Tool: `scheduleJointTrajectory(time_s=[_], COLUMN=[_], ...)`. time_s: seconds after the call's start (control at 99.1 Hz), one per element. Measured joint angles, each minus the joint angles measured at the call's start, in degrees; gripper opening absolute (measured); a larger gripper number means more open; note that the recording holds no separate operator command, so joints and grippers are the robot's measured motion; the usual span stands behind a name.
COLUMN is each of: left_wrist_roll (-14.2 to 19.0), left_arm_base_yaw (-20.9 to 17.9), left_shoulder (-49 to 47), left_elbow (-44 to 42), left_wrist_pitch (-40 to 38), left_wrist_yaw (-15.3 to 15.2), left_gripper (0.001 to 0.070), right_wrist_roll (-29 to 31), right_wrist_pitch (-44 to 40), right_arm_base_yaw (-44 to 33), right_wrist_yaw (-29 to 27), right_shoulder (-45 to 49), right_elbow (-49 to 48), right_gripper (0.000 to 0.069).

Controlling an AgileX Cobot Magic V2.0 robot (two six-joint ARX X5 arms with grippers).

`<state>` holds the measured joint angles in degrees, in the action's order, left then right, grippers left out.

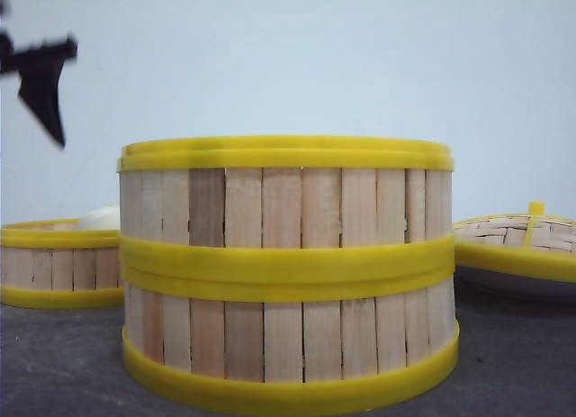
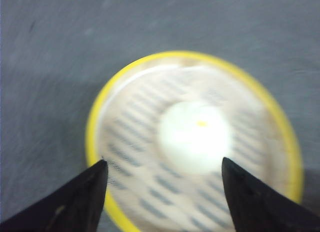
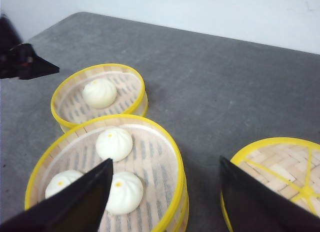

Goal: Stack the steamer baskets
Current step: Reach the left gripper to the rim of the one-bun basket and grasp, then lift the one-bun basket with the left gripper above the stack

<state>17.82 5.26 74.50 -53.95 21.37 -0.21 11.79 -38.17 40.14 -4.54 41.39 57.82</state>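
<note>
Two steamer baskets stand stacked in the middle, the upper basket (image 1: 288,205) on the lower basket (image 1: 288,340). From above, the top one (image 3: 155,157) holds three white buns. A third basket (image 1: 58,264) sits alone to the left and behind, with one bun (image 3: 99,93) inside. My left gripper (image 2: 163,161) hangs open above this single basket (image 2: 135,142), nothing between its fingers; the view is blurred. It shows dark at the upper left (image 1: 40,75). My right gripper (image 3: 165,160) is open and empty, above the stack's right edge.
A domed woven lid (image 1: 522,241) with a yellow rim rests on a white plate (image 1: 513,282) to the right of the stack. In the right wrist view the lid (image 3: 280,172) lies under my right finger. The table is dark grey (image 3: 215,81).
</note>
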Motion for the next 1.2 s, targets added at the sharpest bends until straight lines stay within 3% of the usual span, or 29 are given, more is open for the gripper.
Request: scheduleJointTrajectory(time_s=[0.333, 0.746, 1.2], left_wrist_roll=[1.8, 2.3, 3.0], left_arm_base_yaw=[-3.8, -3.7, -3.9], left_shoulder=[10.0, 11.8, 14.0], left_elbow=[0.0, 0.0, -1.5], left_wrist_pitch=[1.1, 1.2, 0.2], left_wrist_yaw=[1.6, 1.6, 1.6], left_gripper=[0.0425, 0.0075, 0.0039], right_wrist_roll=[0.0, 0.0, 0.0], right_wrist_pitch=[0.0, 0.3, 1.1], right_arm_base_yaw=[0.0, 0.0, 0.0], right_wrist_yaw=[-1.5, -1.7, -1.7], right_shoulder=[0.1, 0.1, 0.1], right_elbow=[0.0, 0.0, 0.0], right_gripper=[0.0415, 0.0403, 0.0403])
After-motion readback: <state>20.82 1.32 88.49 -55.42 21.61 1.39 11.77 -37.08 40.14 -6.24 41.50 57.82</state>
